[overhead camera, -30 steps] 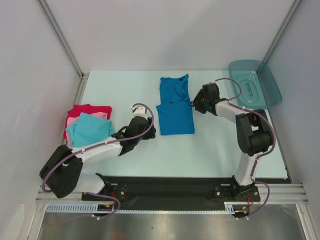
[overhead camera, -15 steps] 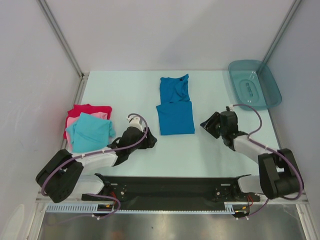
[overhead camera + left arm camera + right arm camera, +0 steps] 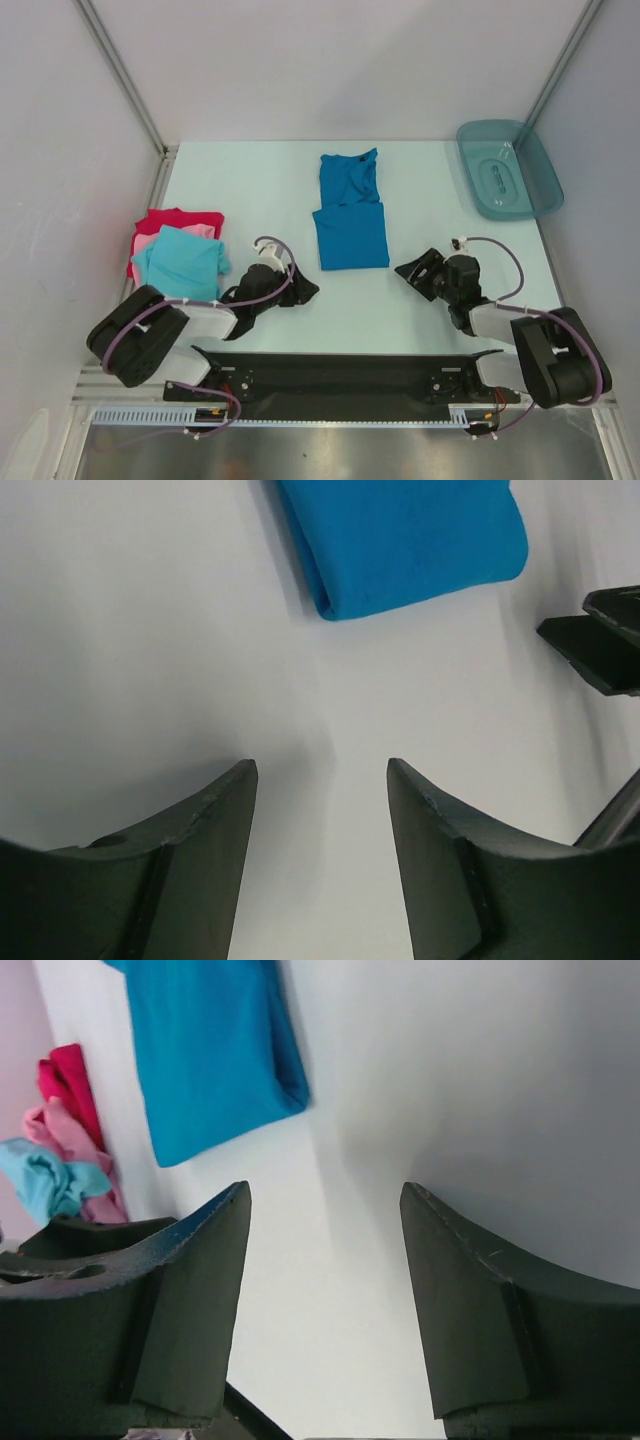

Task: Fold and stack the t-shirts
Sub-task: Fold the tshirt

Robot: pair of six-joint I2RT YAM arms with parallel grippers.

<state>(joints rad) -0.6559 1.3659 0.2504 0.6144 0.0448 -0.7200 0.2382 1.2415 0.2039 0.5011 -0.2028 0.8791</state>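
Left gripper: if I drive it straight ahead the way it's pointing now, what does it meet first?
The left gripper would likely reach the near corner of the blue t-shirt first, after crossing bare table; its height above the table is unclear.

The left arm (image 3: 205, 318) and right arm (image 3: 490, 318) are white, black-jointed, with lilac cables (image 3: 275, 243).

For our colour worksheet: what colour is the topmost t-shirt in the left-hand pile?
The topmost t-shirt is light turquoise; top external view shows it best.

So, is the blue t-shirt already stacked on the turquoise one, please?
No, the blue t-shirt lies alone, well apart from the turquoise t-shirt at the left.
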